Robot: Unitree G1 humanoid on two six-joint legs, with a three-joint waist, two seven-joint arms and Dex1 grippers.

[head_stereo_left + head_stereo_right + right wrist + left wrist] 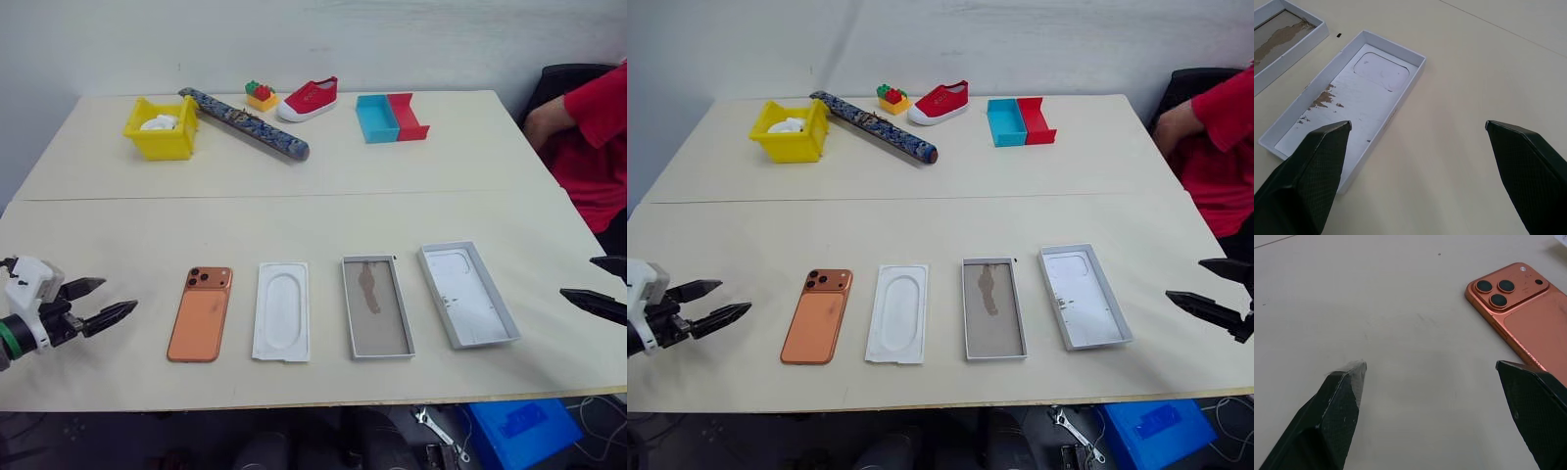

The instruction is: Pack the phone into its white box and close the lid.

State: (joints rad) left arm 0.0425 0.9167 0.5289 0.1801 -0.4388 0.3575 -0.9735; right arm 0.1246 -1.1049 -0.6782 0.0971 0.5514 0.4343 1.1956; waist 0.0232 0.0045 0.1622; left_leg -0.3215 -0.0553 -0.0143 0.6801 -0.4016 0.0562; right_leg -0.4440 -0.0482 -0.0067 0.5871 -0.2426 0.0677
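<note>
The copper-orange phone [201,313] lies back up on the table, camera cluster at its far end. Right of it come a flat white insert [282,310], then the white box [377,305] with its grey-brown floor, then the lid [467,294], all white inside. My left gripper [106,302] hovers open at the left table edge, a short way left of the phone [1520,313]. Over at the right edge my right gripper [600,284] is open too, just right of the lid [1349,103]. Neither holds anything.
Along the far side stand a yellow bin [163,127], a patterned roll [245,123], toy bricks [261,95], a red shoe [310,98] and a blue and red tray [391,117]. A person in red [588,137] sits at the far right.
</note>
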